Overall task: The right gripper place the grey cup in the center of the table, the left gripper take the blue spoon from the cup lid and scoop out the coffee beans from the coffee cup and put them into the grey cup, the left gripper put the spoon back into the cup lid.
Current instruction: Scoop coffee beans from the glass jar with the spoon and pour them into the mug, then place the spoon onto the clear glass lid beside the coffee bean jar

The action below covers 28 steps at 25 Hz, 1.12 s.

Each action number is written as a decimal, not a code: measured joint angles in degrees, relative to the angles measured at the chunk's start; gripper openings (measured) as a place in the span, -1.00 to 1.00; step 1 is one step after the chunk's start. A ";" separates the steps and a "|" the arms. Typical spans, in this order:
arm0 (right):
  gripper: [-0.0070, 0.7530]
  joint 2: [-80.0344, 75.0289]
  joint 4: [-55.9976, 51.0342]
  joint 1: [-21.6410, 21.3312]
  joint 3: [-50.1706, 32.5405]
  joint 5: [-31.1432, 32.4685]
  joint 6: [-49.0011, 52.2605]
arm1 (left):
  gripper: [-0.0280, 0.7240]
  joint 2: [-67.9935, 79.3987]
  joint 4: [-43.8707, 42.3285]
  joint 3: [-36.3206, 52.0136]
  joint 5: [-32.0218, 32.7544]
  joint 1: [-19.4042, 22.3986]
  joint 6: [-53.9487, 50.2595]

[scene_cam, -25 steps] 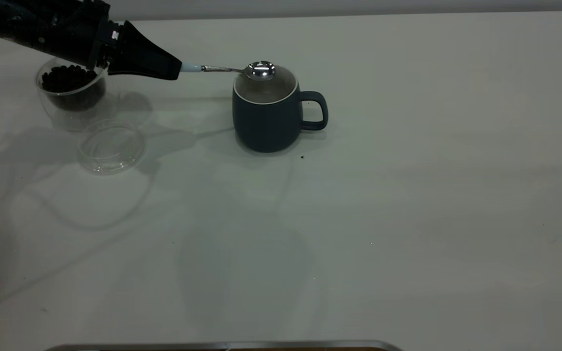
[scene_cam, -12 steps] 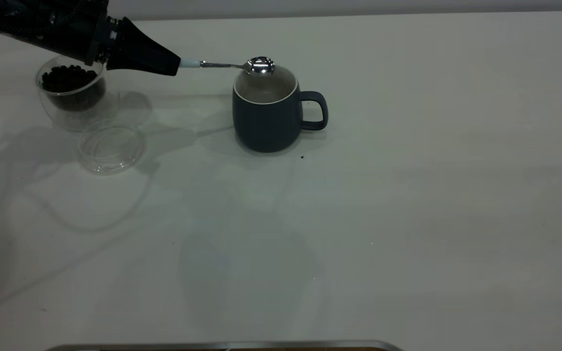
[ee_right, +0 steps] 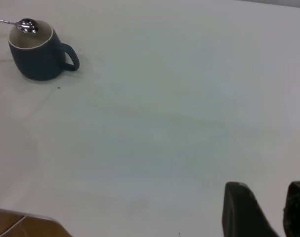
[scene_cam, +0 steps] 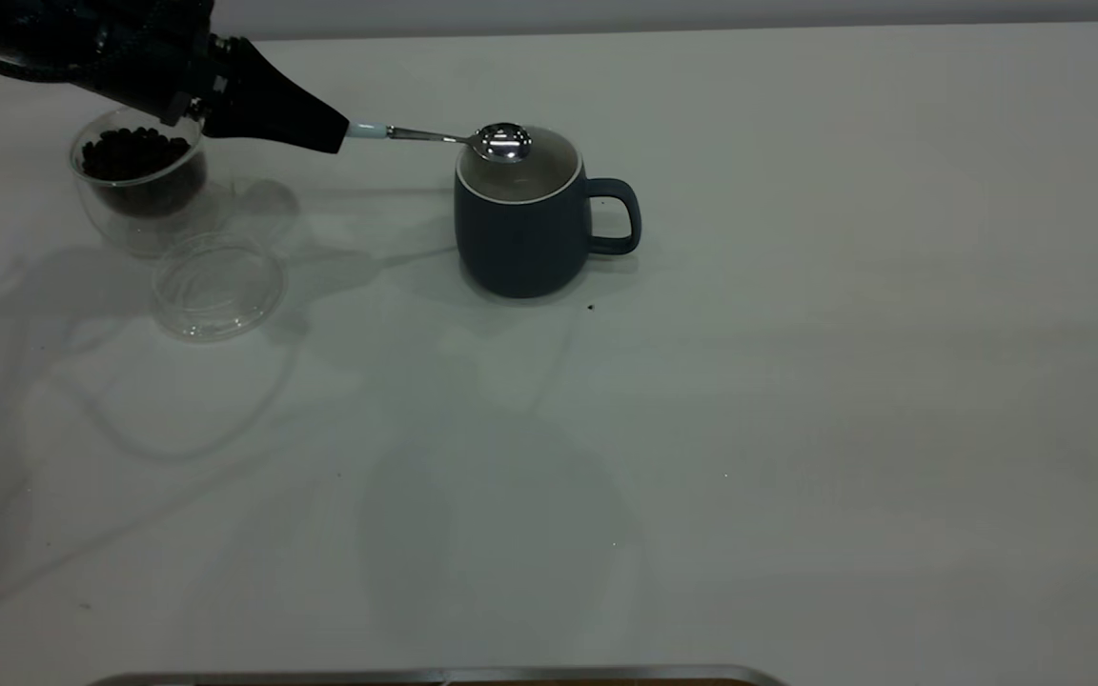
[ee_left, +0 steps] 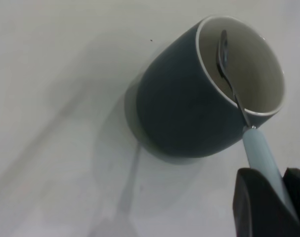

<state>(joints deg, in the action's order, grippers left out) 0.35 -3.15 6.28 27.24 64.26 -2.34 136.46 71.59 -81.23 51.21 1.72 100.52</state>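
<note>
The grey cup (scene_cam: 522, 221) stands upright on the table (scene_cam: 797, 381), handle to the right; it also shows in the left wrist view (ee_left: 189, 103) and the right wrist view (ee_right: 37, 53). My left gripper (scene_cam: 337, 135) is shut on the pale handle of the blue spoon (scene_cam: 435, 136), whose shiny bowl (scene_cam: 502, 141) hangs over the cup's mouth. In the left wrist view the spoon (ee_left: 256, 148) reaches into the white interior. The coffee cup (scene_cam: 139, 181) with coffee beans (scene_cam: 137, 154) stands at the far left, the empty cup lid (scene_cam: 217, 286) in front of it. My right gripper (ee_right: 276, 207) hovers open, far from the cup.
A tiny dark speck (scene_cam: 590, 307) lies on the table just in front of the grey cup. A grey metal edge (scene_cam: 435, 676) runs along the table's near side.
The left gripper has turned slightly in place, and the spoon bowl is still over the grey cup's rim. The cups and lid have not moved.
</note>
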 joint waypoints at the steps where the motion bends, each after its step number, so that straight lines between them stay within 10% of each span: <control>1: -0.35 0.00 0.00 0.00 0.00 0.00 0.00 | -0.57 0.00 -0.05 0.00 0.07 0.00 0.00; 14: -0.35 0.00 0.00 0.00 0.00 0.00 0.00 | -0.57 -11.04 -0.91 0.00 9.98 3.10 -16.74; 28: -0.35 0.00 0.00 0.00 0.00 0.00 0.00 | -0.57 -15.33 -13.13 0.00 15.56 18.97 -32.57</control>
<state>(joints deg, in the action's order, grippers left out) 0.35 -3.15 6.28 27.24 64.26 -2.34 121.13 58.46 -81.23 66.77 20.69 67.95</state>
